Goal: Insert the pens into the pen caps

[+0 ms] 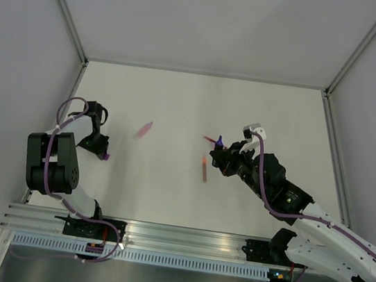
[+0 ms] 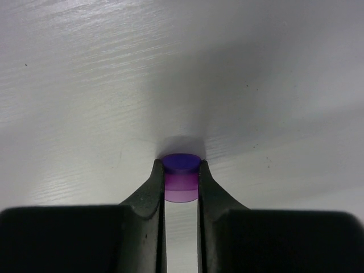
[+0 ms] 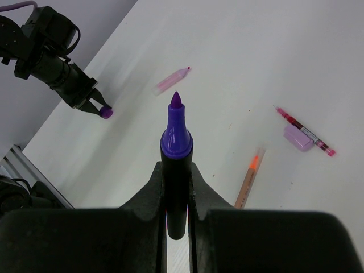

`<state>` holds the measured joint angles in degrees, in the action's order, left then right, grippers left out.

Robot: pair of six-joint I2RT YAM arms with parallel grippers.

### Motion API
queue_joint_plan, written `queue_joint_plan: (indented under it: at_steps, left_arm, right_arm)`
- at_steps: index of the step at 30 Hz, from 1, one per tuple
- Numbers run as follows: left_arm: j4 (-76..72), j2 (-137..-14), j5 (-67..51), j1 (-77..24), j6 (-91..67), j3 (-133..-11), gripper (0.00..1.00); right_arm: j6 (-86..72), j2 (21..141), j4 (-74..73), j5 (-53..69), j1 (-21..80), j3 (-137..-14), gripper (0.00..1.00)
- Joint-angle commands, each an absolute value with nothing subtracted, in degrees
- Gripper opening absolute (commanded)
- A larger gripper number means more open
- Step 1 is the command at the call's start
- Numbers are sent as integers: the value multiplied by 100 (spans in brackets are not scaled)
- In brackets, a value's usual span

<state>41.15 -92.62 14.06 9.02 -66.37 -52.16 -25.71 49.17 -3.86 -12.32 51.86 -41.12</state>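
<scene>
While the left jaws pinch the purple cap (image 2: 181, 176) tight, right down by the counter (image 2: 85, 85), the right jaws squeeze the purple pen (image 3: 176, 145). Its bare tip pokes out past them. Cap and pen are well apart, so no pen is in a cap yet. An orange pen (image 3: 249, 181) lies just beside the right jaws. A red pen (image 3: 304, 131) lies farther off, touching a pale cap (image 3: 297, 138). A blurry pink pen (image 3: 172, 80) lies between the two sets of jaws. I think every pen needs capping, and the purple pair looks first.
</scene>
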Motion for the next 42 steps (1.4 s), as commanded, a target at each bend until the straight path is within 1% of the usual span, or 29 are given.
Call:
queue_joint_plan:
  at_steps: [1,5,6,8,9,12,13,15,16,18,19,20,23,26,29,37,42]
  left_arm:
    - [3938,-9510,1056,958,-6109,-4808,2]
    - [3394,-9247,537,897,-5688,-4597,2]
    - [3158,-9098,423,853,-5530,-4527,2]
    - [2893,-8896,28,643,-5327,-4456,2]
    - [2622,-8642,-148,520,-5143,-4404,2]
    - [2322,-8158,-264,-51,-5045,-4412,2]
    - [2181,-7739,-298,-453,-5010,-4395,2]
    - [1839,-7280,-395,-763,-4913,-4316,2]
    - [1445,-6842,-674,-982,-4870,-4272,2]
    - [864,-6418,-1366,-1150,-4694,-4018,2]
    - [304,-6207,-1493,-1221,-4676,-3912,2]
    - [81,-5822,-1572,-1422,-4658,-3711,2]
    - [-481,-5319,-1564,-1861,-4510,-3464,2]
    - [-990,-5133,-1757,-2170,-4491,-3218,2]
    - [-1168,-5106,-1749,-2452,-4342,-3208,2]
    - [-1336,-4931,-1617,-2900,-4236,-3190,2]
    - [-1222,-5080,-1442,-3049,-4394,-3261,2]
  right_arm:
    - [-2628,4974,-150,-1222,5177,-4087,0]
    - [-2646,5352,69,-950,5177,-4061,0]
    - [-2654,5440,201,-645,5177,-4026,0]
    - [-2637,5712,526,-231,5177,-3999,0]
    - [-2637,5817,727,172,5177,-3999,0]
    - [-2558,6178,817,623,5177,-4095,0]
    - [-2505,6283,835,876,5177,-4122,0]
    - [-2408,6328,1070,1063,5177,-4044,0]
    - [-2391,6363,1177,1203,5185,-3982,0]
    - [-2373,6459,1335,1292,5177,-3938,0]
    - [-2364,6617,1353,1353,5168,-3955,0]
    - [-2373,6714,1371,1475,5177,-3981,0]
    - [-2487,7013,1581,1660,5177,-3999,0]
    - [-2558,7233,1722,1758,5177,-4008,0]
    - [-2593,7356,1810,1793,5177,-3999,0]
    - [-2698,7453,1881,1846,5186,-3999,0]
    - [-2725,7418,1828,1784,5194,-3990,0]
